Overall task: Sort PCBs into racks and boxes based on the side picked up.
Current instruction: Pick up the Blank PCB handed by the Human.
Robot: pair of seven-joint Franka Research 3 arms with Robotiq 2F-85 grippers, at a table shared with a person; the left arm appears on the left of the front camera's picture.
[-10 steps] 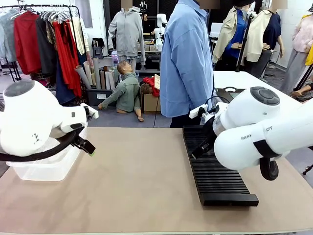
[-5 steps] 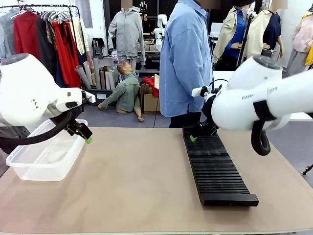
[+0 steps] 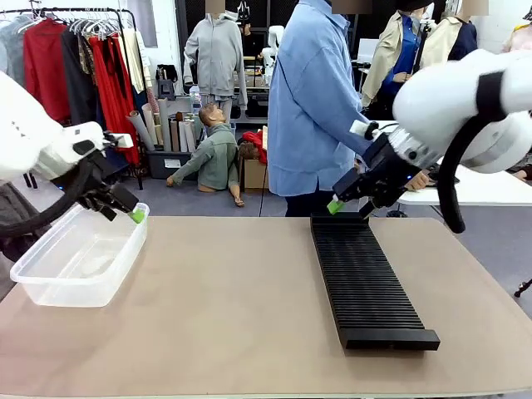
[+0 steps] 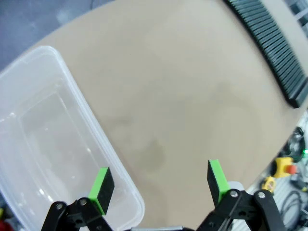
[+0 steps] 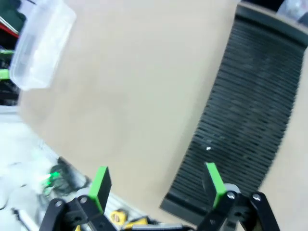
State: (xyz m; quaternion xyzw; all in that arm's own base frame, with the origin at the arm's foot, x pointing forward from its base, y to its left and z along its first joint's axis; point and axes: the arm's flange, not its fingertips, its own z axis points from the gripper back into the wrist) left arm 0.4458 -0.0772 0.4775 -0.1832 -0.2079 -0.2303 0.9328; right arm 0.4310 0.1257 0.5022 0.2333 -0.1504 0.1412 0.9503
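One tan table [image 3: 233, 307], rack [image 3: 366, 283]; clothes [image 3: 108, 75] behind.

A clothes rail [image 3: 75, 12] hung with red and grey garments [image 3: 46, 71] is seen at the far left, with rolls [image 3: 176, 135] stood beside it on the grey floor [image 3: 179, 201]. A cardboard box [image 3: 254, 173] is set farther right, and a white table [image 3: 490, 184] at the far right

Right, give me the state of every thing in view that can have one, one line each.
left end effector, open, holding nothing, raised off the table.
right end effector, open, holding nothing, raised off the table.
clear tub, upright on the table, nothing inside.
black rack, lying flat on the table, slots all unfilled.
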